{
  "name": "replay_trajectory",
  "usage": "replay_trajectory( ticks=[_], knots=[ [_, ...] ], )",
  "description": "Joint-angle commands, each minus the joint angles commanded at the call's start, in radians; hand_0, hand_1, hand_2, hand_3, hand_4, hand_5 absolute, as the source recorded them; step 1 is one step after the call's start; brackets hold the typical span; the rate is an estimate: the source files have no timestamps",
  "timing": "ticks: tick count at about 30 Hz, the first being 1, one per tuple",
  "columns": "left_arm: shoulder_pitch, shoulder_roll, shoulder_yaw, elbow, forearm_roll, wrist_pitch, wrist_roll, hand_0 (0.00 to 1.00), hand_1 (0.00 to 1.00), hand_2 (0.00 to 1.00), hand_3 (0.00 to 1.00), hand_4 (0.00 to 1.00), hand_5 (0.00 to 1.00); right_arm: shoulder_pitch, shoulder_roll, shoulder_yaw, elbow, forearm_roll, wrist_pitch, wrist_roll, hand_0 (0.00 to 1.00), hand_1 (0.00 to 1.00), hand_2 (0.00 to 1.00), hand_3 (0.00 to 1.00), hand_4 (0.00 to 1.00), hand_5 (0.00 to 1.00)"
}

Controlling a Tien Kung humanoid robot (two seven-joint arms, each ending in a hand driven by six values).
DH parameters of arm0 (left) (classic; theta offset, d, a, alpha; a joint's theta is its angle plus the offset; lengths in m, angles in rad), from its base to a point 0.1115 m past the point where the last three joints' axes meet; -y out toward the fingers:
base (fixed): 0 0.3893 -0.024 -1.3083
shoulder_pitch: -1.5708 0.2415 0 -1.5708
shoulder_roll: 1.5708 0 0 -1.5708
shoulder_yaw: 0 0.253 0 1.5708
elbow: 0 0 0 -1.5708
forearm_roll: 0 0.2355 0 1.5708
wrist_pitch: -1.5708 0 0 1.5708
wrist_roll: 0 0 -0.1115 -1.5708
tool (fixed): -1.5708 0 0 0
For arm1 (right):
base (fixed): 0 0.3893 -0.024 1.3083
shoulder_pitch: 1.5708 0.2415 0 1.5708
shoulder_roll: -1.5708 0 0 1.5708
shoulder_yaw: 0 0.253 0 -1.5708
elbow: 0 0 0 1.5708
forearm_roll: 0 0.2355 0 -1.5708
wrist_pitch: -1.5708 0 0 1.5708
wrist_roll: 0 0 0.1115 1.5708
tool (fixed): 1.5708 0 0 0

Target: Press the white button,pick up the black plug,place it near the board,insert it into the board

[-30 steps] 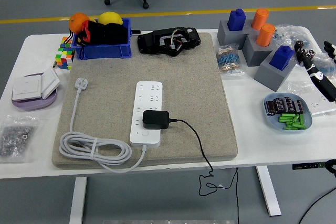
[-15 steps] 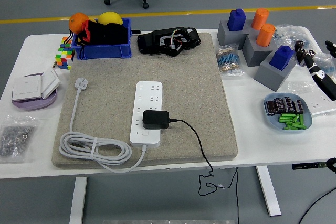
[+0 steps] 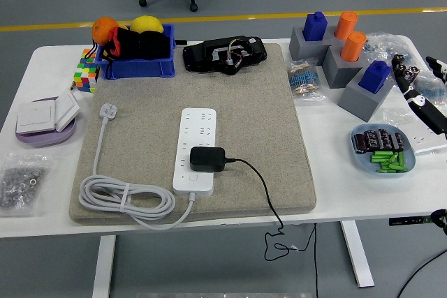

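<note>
A white power strip (image 3: 196,146) lies lengthwise in the middle of the grey felt mat (image 3: 265,116). The black plug (image 3: 207,158) sits on the strip's lower sockets, and its thin black cable (image 3: 260,185) runs right and hangs over the table's front edge. The strip's own white cord (image 3: 126,200) is coiled at the mat's lower left, ending in a white plug (image 3: 107,111). My right hand (image 3: 418,83) hovers at the far right edge, far from the strip, fingers spread and holding nothing. The left arm is out of view.
A blue bin (image 3: 136,57) with fruit, a colour cube (image 3: 85,75) and a black device (image 3: 225,54) stand at the back. Grey blocks with blue and orange pegs (image 3: 346,54) and a blue dish of batteries (image 3: 383,150) are on the right. Wall switches (image 3: 45,118) and a bag of screws (image 3: 21,181) lie left.
My right hand has moved slightly away from the right edge of the picture. The plug and strip have not moved.
</note>
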Motion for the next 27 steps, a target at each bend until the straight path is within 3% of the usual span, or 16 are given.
replay_trajectory(
  ticks=[27],
  knots=[
    [-0.002, 0.007, 0.013, 0.000, -0.003, -0.002, -0.004, 0.625, 0.631, 0.637, 0.699, 0.562, 0.394, 0.000, 0.003, 0.009, -0.002, -0.011, 0.002, -0.012, 0.961, 0.891, 0.857, 0.838, 0.998, 0.718]
  ],
)
